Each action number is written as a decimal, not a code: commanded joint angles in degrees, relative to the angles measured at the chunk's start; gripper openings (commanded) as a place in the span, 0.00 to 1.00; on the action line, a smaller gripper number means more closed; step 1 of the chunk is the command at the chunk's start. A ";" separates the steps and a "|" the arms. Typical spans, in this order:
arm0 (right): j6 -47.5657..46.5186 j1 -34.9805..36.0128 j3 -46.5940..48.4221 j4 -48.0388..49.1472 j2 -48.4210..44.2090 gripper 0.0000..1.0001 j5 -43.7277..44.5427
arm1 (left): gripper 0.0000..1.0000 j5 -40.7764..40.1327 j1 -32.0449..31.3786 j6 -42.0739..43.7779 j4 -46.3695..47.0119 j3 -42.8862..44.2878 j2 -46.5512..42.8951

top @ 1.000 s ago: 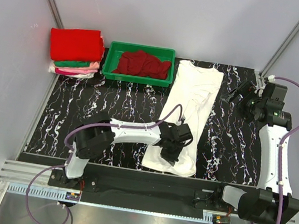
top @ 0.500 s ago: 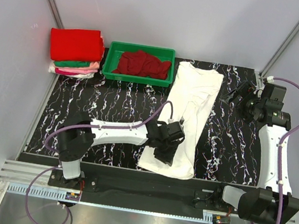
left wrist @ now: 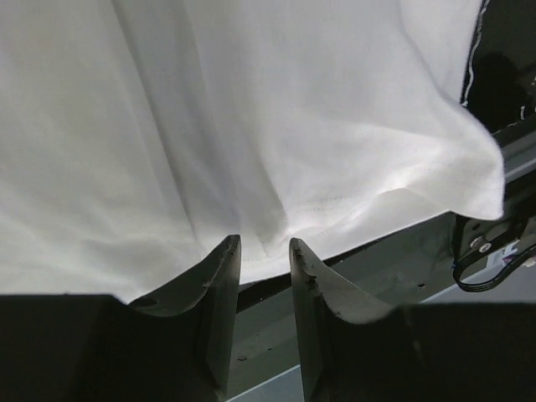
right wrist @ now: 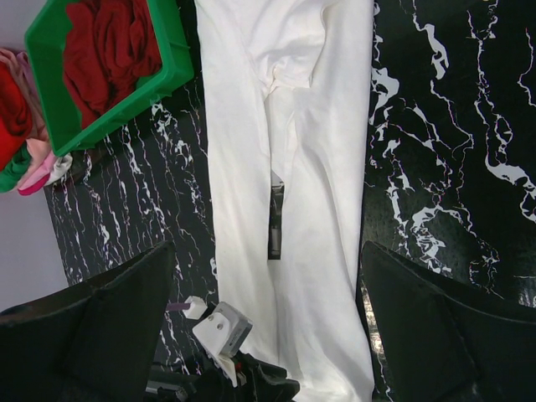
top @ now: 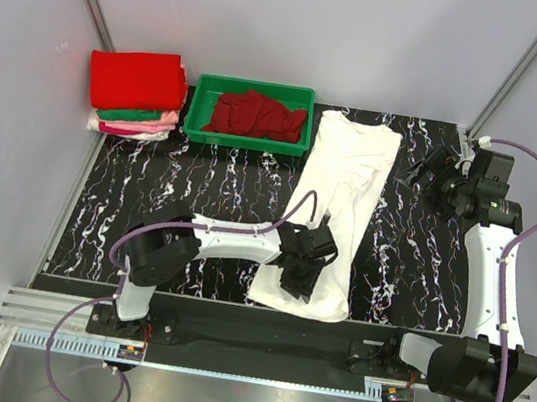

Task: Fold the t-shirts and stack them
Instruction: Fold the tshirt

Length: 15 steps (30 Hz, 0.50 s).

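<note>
Left wrist: claw (left wrist: 262, 248) over white t-shirt (left wrist: 251, 117)

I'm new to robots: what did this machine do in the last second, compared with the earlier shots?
The left gripper tugged the near hem of the white t-shirt slightly nearer and leftward, then opened its fingers and let the cloth go. It now sits just short of that hem. The right gripper, open, the folded stack and the green tray stayed put.

The t-shirt (top: 344, 172) is white, the table (top: 201, 181) black with white streaks, the tray (top: 247, 142) green, its cloth (top: 256, 115) red.
</note>
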 commanded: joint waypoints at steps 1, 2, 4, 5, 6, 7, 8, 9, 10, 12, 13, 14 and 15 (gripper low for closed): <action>-1.02 0.30 0.06 1.26 -0.39 1.00 -1.05 | 0.34 0.95 -0.36 0.52 1.25 2.17 0.63; -0.93 0.30 0.06 1.34 -0.31 1.00 -1.05 | 0.34 0.87 -0.27 0.52 1.52 1.99 0.64; -0.84 0.30 -0.03 1.43 -0.13 1.00 -1.05 | 0.34 0.95 -0.36 0.34 1.69 1.99 0.72; -0.84 0.30 -0.03 1.52 -0.04 1.00 -1.23 | 0.33 1.30 -0.36 0.51 1.78 2.17 0.72; -0.84 0.30 -0.03 1.43 -0.04 1.00 -1.14 | 0.33 1.30 -0.36 0.52 1.96 2.26 0.90; -0.75 0.30 -0.03 1.52 -0.04 1.00 -1.23 | 0.33 1.65 -0.36 0.52 2.04 2.34 0.99; -0.84 0.30 -0.03 1.52 0.05 1.00 -1.23 | 0.32 1.74 -0.36 0.52 2.22 2.43 1.25; -0.84 0.30 0.06 1.52 -0.04 1.00 -1.06 | 0.31 1.83 -0.36 0.60 2.13 2.69 1.34; -0.93 0.30 -0.03 1.43 -0.04 1.00 -0.97 | 0.31 1.92 -0.36 0.52 2.39 2.70 1.34; -0.84 0.30 -0.03 1.61 -0.13 1.00 -0.88 | 0.31 2.09 -0.27 0.43 2.48 2.96 1.69; -0.75 0.30 -0.12 1.61 -0.04 1.00 -0.88 | 0.31 2.01 -0.36 0.43 2.22 3.13 1.86; -0.75 0.30 -0.03 1.61 -0.04 1.00 -0.88 | 0.30 2.01 -0.36 0.52 2.22 3.22 2.04; -0.84 0.30 -0.03 1.52 -0.04 1.00 -0.88 | 0.30 2.01 -0.36 0.60 2.13 3.22 2.04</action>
